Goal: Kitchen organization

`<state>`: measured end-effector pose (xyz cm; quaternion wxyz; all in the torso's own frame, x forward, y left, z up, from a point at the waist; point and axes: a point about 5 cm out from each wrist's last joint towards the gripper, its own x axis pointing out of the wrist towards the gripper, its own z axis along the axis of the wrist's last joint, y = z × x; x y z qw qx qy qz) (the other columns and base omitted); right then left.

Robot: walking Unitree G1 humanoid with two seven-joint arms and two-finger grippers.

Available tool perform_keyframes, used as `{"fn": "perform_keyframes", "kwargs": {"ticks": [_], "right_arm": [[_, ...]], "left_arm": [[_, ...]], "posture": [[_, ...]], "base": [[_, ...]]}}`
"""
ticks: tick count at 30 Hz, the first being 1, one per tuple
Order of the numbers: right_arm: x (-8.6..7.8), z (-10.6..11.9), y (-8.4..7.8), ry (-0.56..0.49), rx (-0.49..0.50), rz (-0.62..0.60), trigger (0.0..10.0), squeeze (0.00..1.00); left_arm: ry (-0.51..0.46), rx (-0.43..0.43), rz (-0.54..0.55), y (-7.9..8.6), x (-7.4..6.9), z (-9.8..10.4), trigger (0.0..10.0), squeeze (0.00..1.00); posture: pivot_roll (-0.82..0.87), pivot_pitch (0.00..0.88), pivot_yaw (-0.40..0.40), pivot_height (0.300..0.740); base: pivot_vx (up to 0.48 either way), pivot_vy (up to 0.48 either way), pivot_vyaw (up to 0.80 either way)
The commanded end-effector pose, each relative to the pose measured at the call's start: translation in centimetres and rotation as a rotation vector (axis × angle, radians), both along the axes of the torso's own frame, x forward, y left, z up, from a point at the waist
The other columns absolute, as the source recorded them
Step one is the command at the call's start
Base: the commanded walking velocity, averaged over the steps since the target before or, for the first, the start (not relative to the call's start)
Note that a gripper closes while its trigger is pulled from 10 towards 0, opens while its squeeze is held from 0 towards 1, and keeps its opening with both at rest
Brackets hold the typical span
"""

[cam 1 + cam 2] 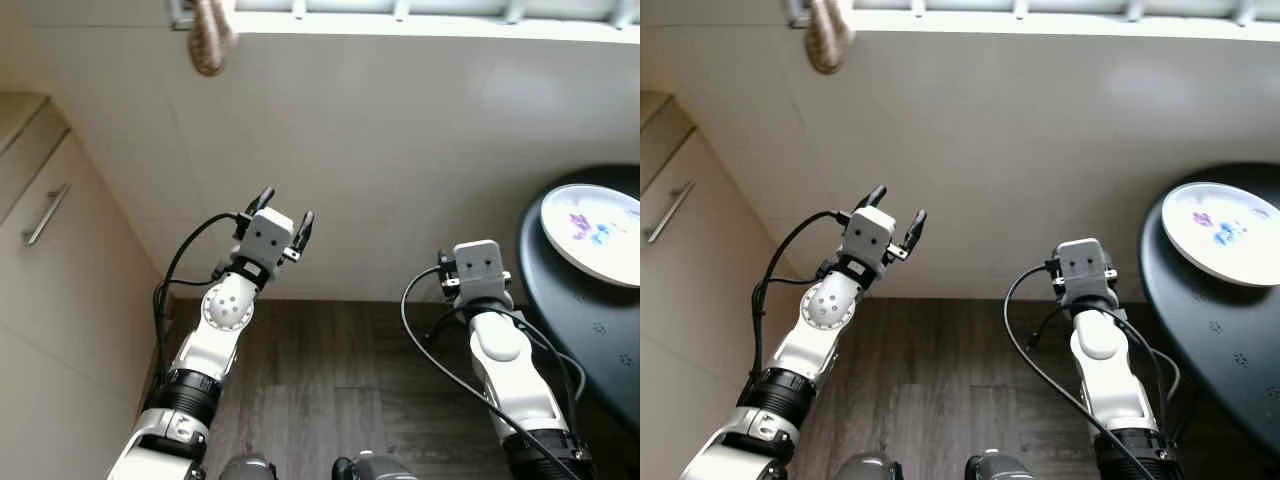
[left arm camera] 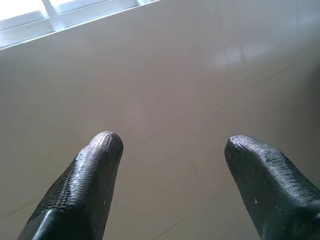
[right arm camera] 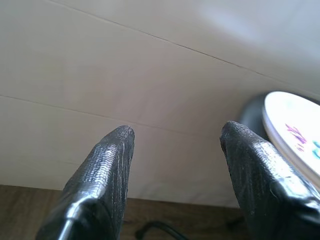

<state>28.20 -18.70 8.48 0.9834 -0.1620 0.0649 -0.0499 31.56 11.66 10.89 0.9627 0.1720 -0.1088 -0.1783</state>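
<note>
A white plate with small purple and blue markings on its face lies flat on a round black table at the far right of the scene, set toward the table's far edge (its right part runs out of the head views). The plate is round with a shallow raised rim, and it carries nothing. The table's dark top shows faint small marks near its left edge.
</note>
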Motion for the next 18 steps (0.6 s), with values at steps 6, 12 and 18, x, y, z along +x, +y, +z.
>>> {"fn": "perform_keyframes", "kwargs": {"ticks": [6,12,18], "right_arm": [[0.09,0.13,-0.23,-0.005,0.006,-0.007,10.0,0.00],[0.13,0.19,-0.07,-0.010,-0.008,0.007,10.0,0.00],[0.07,0.18,0.16,-0.012,-0.017,0.019,10.0,0.00]], "left_arm": [[-0.001,-0.013,0.010,0.16,0.11,0.18,10.0,0.00],[-0.012,-0.036,0.011,0.30,0.11,0.44,10.0,0.00],[-0.016,-0.046,0.012,0.32,0.07,0.51,10.0,0.00]], "posture": [[0.06,0.000,-0.036,0.740],[0.06,0.000,-0.035,0.740],[0.06,0.000,-0.035,0.740]], "base": [[0.041,0.000,-0.80],[0.296,0.000,-0.75],[0.361,0.000,0.00]]}}
